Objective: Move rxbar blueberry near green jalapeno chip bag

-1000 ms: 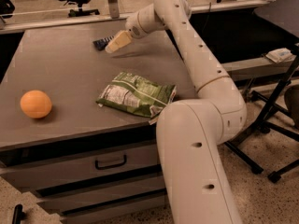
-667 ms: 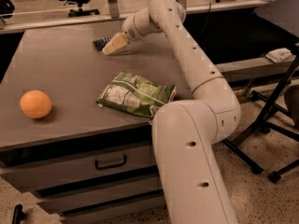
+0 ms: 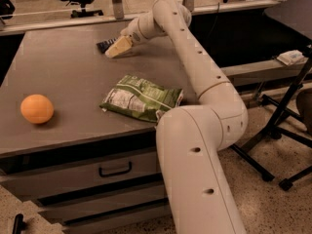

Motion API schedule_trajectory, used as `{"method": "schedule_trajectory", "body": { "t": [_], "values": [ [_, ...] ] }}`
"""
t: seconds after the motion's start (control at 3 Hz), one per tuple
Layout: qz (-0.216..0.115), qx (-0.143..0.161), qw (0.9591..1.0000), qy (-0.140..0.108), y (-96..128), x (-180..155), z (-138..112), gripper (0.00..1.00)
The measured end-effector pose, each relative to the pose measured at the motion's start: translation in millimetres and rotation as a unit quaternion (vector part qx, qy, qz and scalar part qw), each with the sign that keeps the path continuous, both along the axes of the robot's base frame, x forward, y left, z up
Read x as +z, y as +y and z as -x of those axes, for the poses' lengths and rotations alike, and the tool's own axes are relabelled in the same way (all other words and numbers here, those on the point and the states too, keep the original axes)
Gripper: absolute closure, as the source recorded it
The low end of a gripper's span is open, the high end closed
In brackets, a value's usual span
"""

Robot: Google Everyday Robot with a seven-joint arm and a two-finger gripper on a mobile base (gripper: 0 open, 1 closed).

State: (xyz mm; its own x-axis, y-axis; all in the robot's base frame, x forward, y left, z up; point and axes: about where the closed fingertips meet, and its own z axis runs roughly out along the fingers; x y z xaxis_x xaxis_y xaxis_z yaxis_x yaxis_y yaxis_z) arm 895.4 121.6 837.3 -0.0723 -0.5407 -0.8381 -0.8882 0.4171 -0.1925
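Note:
The rxbar blueberry is a small dark flat bar at the far side of the grey table, mostly hidden by my gripper. My gripper reaches across the table and sits right at the bar's right end, its cream fingers low on the tabletop and touching or overlapping the bar. The green jalapeno chip bag lies flat and crumpled near the table's front right, white label panel up, well nearer to the camera than the gripper.
An orange round fruit sits at the table's front left. The table has drawers below its front edge. My arm's base stands at the front right. Office chairs and a rail are behind; a stand's legs are at right.
The gripper has shifted slightly left and down toward the dark bar at the far side. The chip bag and the orange fruit have not moved.

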Motion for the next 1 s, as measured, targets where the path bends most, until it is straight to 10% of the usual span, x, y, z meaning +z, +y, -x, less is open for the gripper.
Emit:
{"method": "schedule_trajectory", "body": {
  "t": [1.0],
  "values": [
    [0.0, 0.0, 1.0, 0.0, -0.1, 3.7, 0.3, 1.0]
  ]
}}
